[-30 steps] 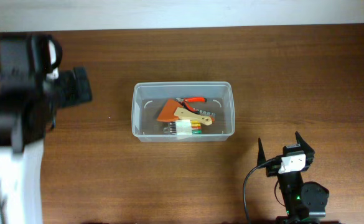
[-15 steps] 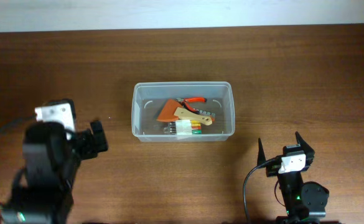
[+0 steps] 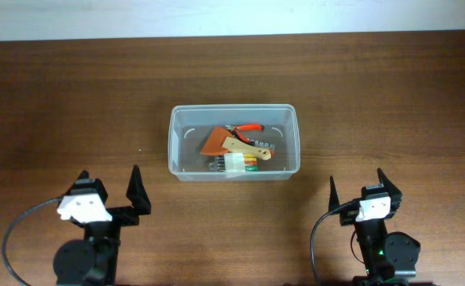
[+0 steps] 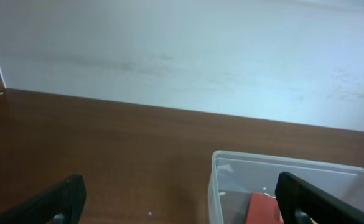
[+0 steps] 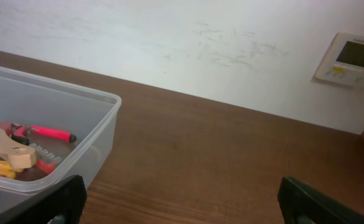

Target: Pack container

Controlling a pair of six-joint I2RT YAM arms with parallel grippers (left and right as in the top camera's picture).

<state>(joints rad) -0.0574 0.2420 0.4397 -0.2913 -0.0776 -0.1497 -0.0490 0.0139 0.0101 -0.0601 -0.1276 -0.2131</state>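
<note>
The clear plastic container (image 3: 233,168) stands at the middle of the table. It holds several small tools: red-handled pliers (image 3: 248,127), an orange scraper (image 3: 214,142) with a wooden handle, and a strip of coloured bits. My left gripper (image 3: 110,187) is open and empty at the front left, apart from the container. My right gripper (image 3: 356,187) is open and empty at the front right. The container also shows in the left wrist view (image 4: 214,180) and the right wrist view (image 5: 101,146).
A white wall (image 4: 182,56) runs behind the table's far edge. A small wall panel (image 5: 346,59) hangs at the right in the right wrist view. Bare wood (image 3: 391,103) lies all round the container.
My left arm has drawn back from high over the left side down to its spot at the front left, gripper open. The right arm and the container have not moved.
</note>
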